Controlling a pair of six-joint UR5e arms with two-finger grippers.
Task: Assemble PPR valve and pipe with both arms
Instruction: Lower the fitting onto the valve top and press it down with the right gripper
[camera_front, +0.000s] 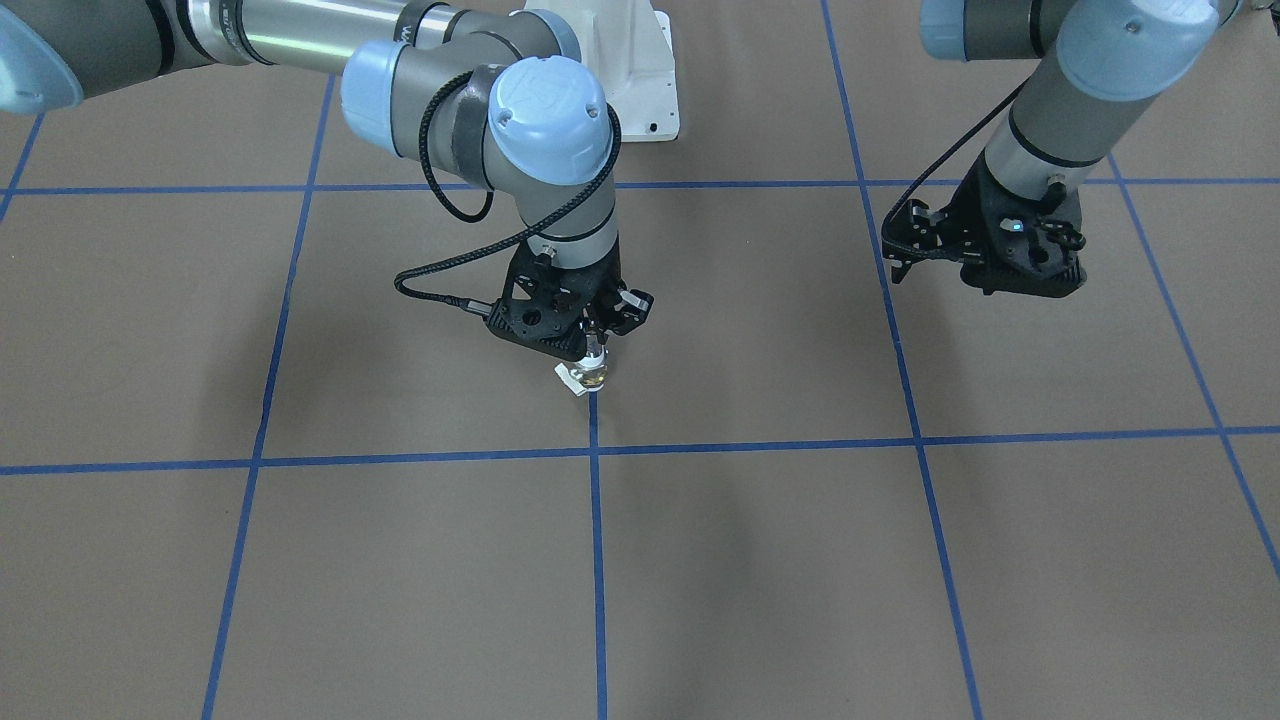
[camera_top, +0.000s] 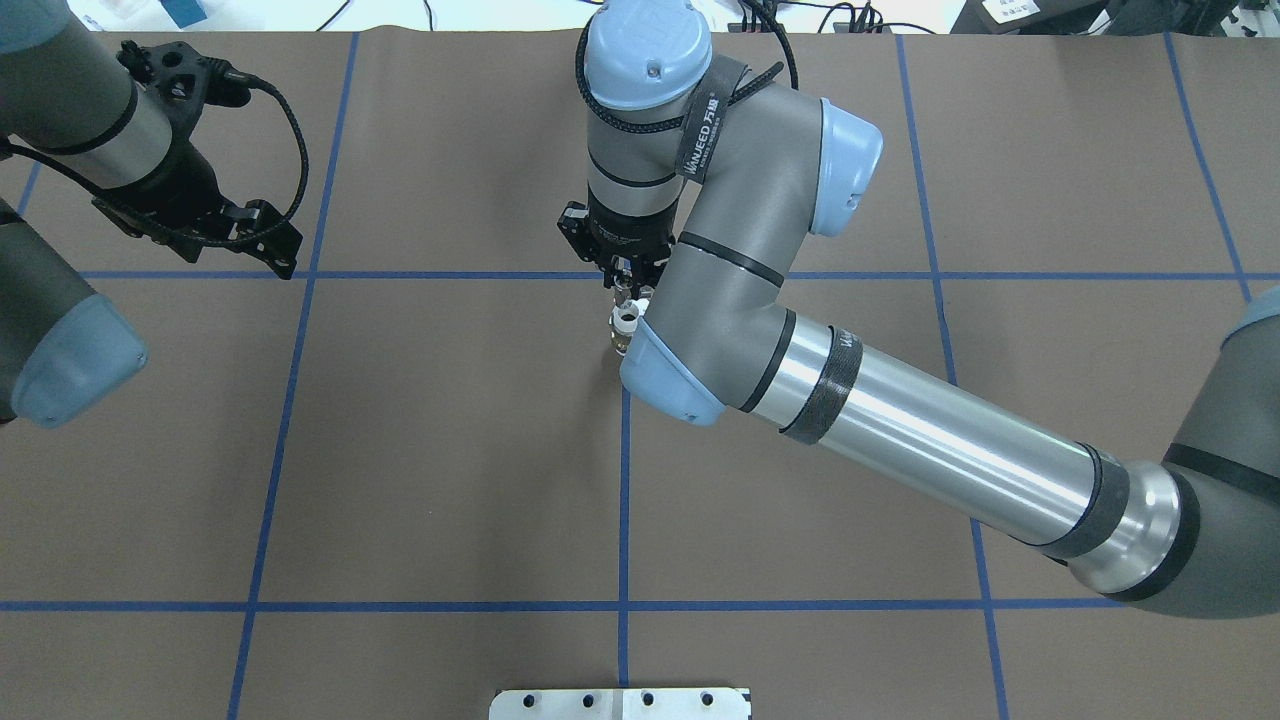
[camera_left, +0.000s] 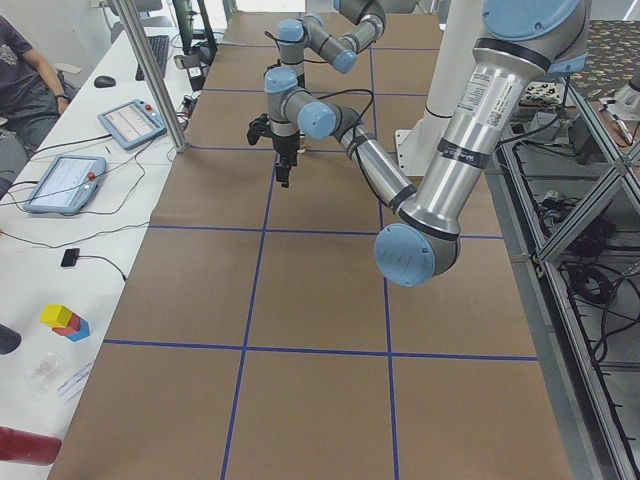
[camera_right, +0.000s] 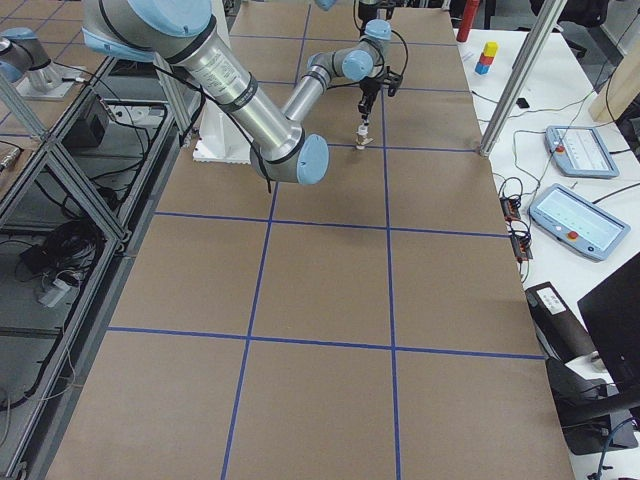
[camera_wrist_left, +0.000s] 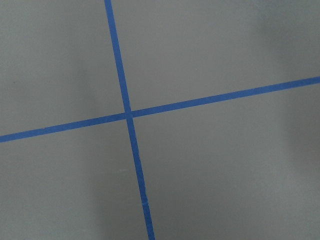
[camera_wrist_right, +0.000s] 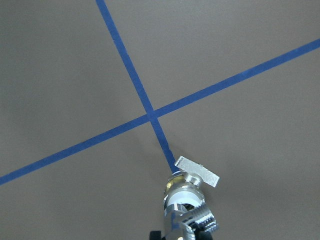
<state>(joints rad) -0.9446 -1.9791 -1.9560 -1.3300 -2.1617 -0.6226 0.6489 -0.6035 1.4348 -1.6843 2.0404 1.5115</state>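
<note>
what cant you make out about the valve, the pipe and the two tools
- How deep the pipe sits in the PPR valve: hidden inside the valve's white end in the right wrist view; too small elsewhere.
- Right tool fingertips: cut off by that view's bottom edge.
- Left tool finger gap: dark, small in overhead; left wrist view shows only table.

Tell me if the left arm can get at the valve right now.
Probably yes, from the side. Only bare table lies between the left gripper and the valve. The right gripper sits right over it, clamped on the pipe on top, so the way from above is blocked.
</note>
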